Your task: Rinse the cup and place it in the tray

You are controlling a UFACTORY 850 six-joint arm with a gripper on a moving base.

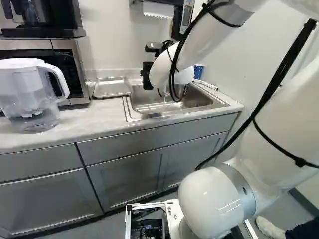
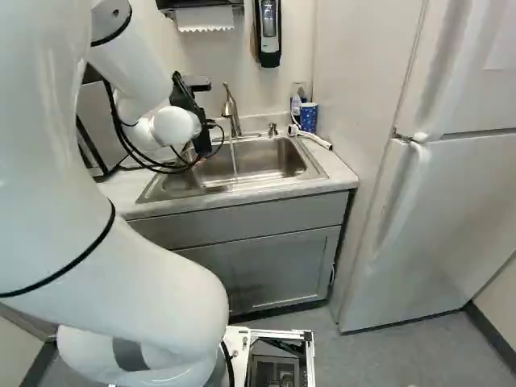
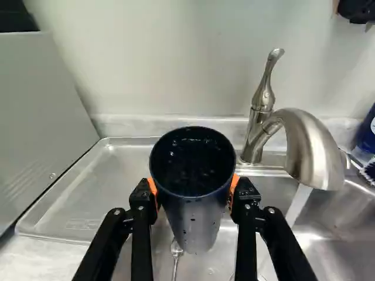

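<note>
Cup: dark cup (image 3: 196, 219), held aloft in the wrist view between tray and faucet, mouth facing the camera (droplets noted inside).
Fingers: those of the gripper (image 1: 147, 75) closed on the cup, orange pads (image 3: 153, 190) at both sides.
Faucet: running (image 3: 310, 152); stream beside the cup, falling into the sink (image 2: 256, 165).
Tray: metal (image 1: 111, 88), on the counter (image 1: 75, 119) beside the sink.

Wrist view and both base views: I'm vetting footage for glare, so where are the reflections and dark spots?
Wrist view: bright shine on the faucet and on the sink near the falling water; the cup is very dark inside, with small glints. Left base view: pale streaks on the low, round arm joint. Right base view: sheen inside the sink.
</note>
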